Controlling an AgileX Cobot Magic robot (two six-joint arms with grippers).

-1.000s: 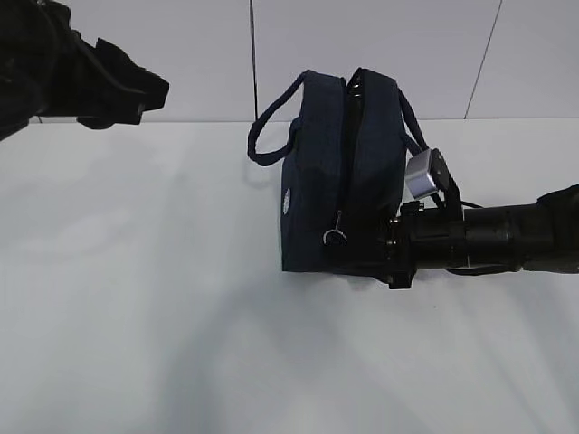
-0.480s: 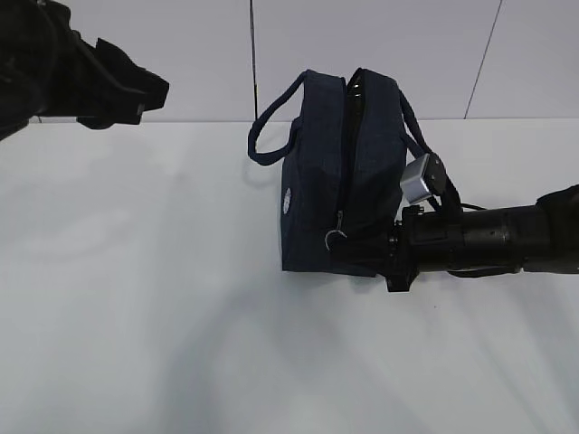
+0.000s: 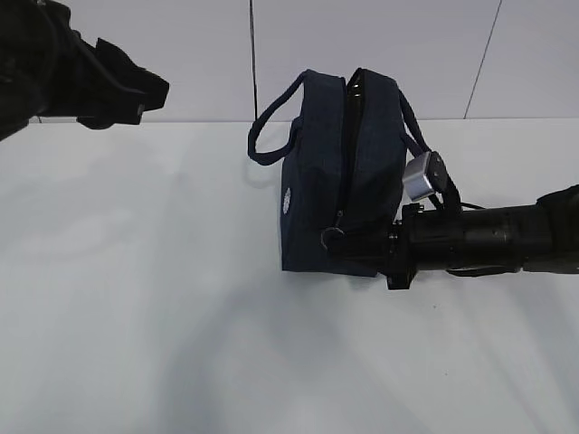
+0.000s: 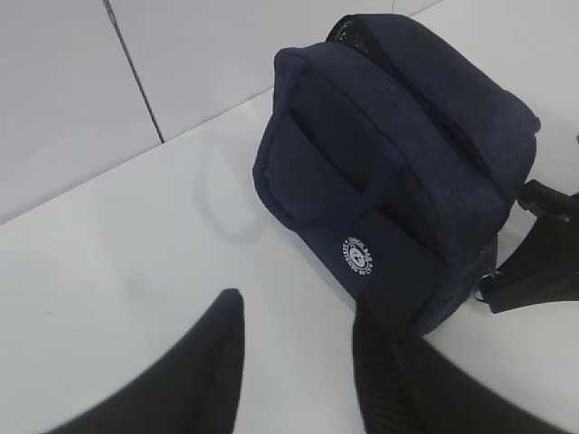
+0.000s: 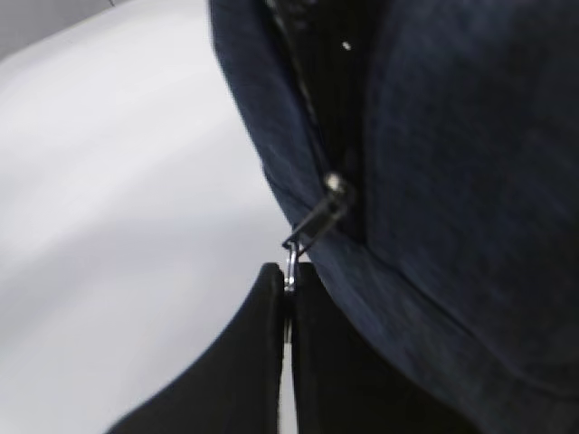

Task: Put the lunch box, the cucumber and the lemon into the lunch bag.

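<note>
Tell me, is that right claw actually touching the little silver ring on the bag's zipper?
Touching. In the right wrist view the right gripper has its fingers closed together on the silver ring pull hanging from the lunch bag zipper.

The place looks like a robot lab or test room, not a home. The table (image 3: 136,316) is plain white and wide. Behind it stands a wall (image 3: 380,54) of smooth pale panels with thin dark seams. Two black robot arms reach over the table, and the only household thing on it is a bag (image 3: 339,172).
</note>
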